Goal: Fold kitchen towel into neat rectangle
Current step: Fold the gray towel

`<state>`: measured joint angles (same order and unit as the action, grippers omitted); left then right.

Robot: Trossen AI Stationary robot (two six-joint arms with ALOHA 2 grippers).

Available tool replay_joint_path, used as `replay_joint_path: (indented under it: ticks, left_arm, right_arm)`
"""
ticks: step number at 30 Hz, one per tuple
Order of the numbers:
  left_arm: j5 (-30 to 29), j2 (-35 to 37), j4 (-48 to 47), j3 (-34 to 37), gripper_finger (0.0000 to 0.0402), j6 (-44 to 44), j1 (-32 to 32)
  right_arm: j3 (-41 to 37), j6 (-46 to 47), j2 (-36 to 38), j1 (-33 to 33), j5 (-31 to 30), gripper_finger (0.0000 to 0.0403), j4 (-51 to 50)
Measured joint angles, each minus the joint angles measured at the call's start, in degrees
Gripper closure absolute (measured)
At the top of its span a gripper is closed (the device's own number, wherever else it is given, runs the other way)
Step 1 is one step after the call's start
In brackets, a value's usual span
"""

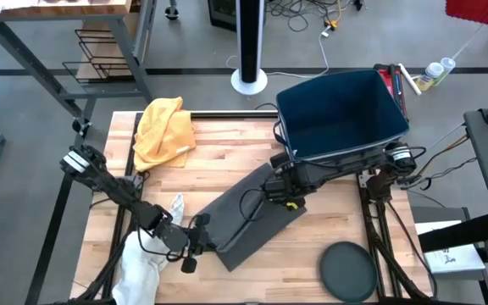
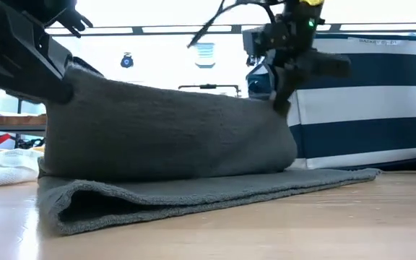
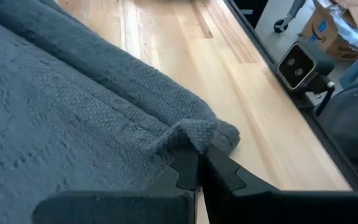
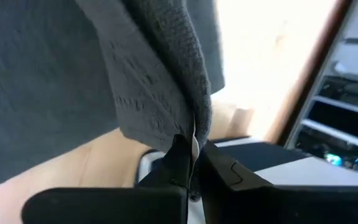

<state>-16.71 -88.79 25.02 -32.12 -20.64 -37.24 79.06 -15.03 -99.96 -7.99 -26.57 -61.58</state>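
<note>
A dark grey kitchen towel [image 1: 257, 212] lies slantwise across the middle of the wooden table. In the low view its lower part [image 2: 193, 195] rests flat on the wood, while its upper part [image 2: 165, 133] is raised like a tent wall between the two grippers. My left gripper [image 1: 200, 235] is shut on the towel's near-left corner, close to the table's near edge. My right gripper [image 1: 282, 193] is shut on the far-right corner, next to the bin. My left gripper [image 3: 199, 163] pinches a bunched corner of the towel [image 3: 194, 138] between its two fingertips, slanting down from the table's left. The cloth is held above the table; how many layers are in the pinch cannot be told. My right gripper [image 4: 192, 149] pinches the towel's other raised corner [image 4: 185, 121] between its fingers, which point steeply down. The cloth is lifted clear there and sags slightly toward the left gripper.
A yellow cloth [image 1: 164, 129] lies at the far left of the table and a white cloth [image 1: 141, 264] at the near left. A blue striped bin [image 1: 341, 114] stands at the far right. A dark round disc [image 1: 348, 271] sits near right.
</note>
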Motion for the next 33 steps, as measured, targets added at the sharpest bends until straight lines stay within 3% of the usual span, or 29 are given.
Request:
replay_joint_path:
  ticks: [5,14,24,33]
  left_arm:
    - [1.3,-3.9,5.5,0.0,0.0401,0.2,0.0]
    - [1.4,-10.8,15.9,0.0,0.0401,1.1,1.4]
    - [1.9,-12.8,17.3,-1.1,0.0401,2.2,1.6]
    - [5.8,-11.5,16.9,-4.9,0.0401,4.1,1.6]
  right_arm:
    - [-2.8,1.3,0.0,-0.2,3.7,0.0394,0.2]
    - [-1.7,0.7,0.0,-0.4,1.3,0.0394,0.4]
    - [0.4,-0.5,0.0,-0.5,-0.5,0.0394,0.5]
    - [0.8,2.0,0.4,-1.6,-0.4,0.0394,-4.2]
